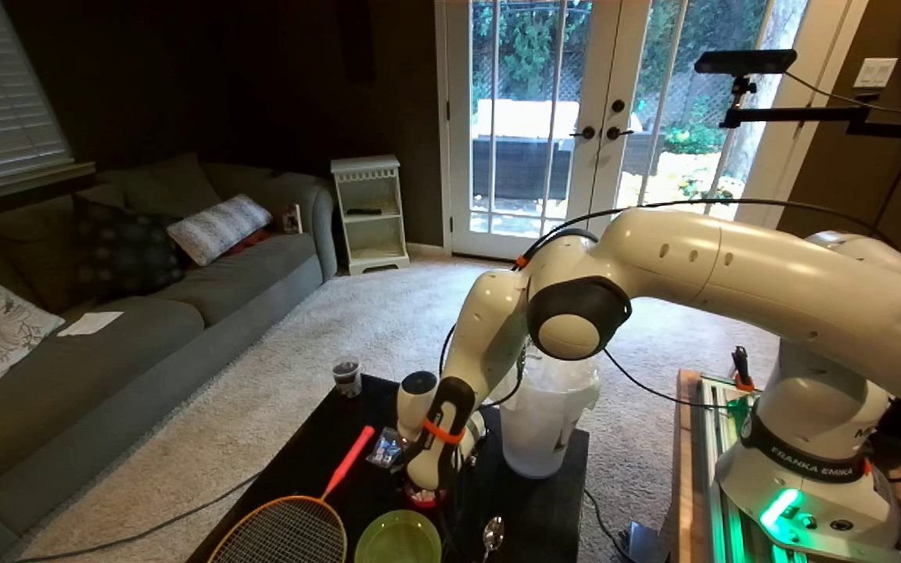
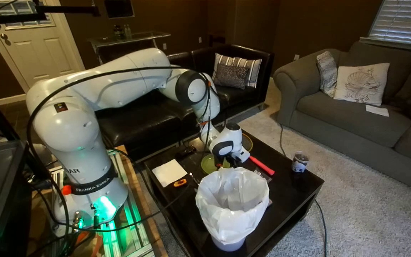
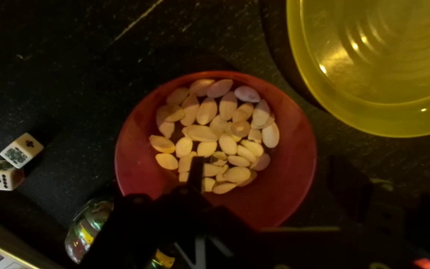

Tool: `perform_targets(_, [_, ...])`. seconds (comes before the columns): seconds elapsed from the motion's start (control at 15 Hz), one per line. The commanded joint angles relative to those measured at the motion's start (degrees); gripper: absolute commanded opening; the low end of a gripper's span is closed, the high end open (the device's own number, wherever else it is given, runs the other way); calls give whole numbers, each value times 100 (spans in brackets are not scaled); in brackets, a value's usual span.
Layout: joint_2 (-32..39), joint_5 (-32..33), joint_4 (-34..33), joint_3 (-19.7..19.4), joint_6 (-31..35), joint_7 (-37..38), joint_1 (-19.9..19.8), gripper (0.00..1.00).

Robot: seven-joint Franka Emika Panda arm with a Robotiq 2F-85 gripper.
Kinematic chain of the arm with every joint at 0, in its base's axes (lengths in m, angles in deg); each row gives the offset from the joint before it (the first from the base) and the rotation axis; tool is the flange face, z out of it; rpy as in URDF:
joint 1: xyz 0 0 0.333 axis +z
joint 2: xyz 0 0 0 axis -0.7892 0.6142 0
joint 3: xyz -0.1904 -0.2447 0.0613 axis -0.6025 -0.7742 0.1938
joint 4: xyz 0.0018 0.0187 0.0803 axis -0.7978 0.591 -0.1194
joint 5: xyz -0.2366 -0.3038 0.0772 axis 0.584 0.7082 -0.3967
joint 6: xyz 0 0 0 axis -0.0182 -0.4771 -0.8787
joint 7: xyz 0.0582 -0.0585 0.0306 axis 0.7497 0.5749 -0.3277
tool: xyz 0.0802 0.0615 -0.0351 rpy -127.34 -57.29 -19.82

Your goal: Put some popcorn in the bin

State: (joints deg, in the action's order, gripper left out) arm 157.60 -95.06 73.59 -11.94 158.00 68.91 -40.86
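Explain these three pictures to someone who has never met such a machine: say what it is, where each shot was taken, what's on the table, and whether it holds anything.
The big white machine is a robot arm, a jointed limb ending in a gripper, its two-fingered hand. Two pictures are taken from outside the machine; the close-up is taken from its wrist, looking down at the dark table.

On that table stand a white bin with a plastic liner, a green bowl, and a red bowl containing pale seed-like pieces. A racket, a spoon and two dice lie there too.

The gripper is at the red bowl: one finger shows against the pieces, the other, hard to see in the dark, looks to be outside the rim. They stand apart, and I see nothing held.
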Motion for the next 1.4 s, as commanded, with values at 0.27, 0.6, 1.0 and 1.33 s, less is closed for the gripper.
perform_targets(0.27, [172, -232, -225, 67, 57, 50, -183, 94])
perform_targets(0.6, [233, -264, -294, 65, -58, 70, -229, 71])
perform_targets(1.0, [367, -278, -453, 60, -74, 128, -235, 71])
perform_targets(1.33, [502, -271, -634, 29, -131, 201, -199, 69])
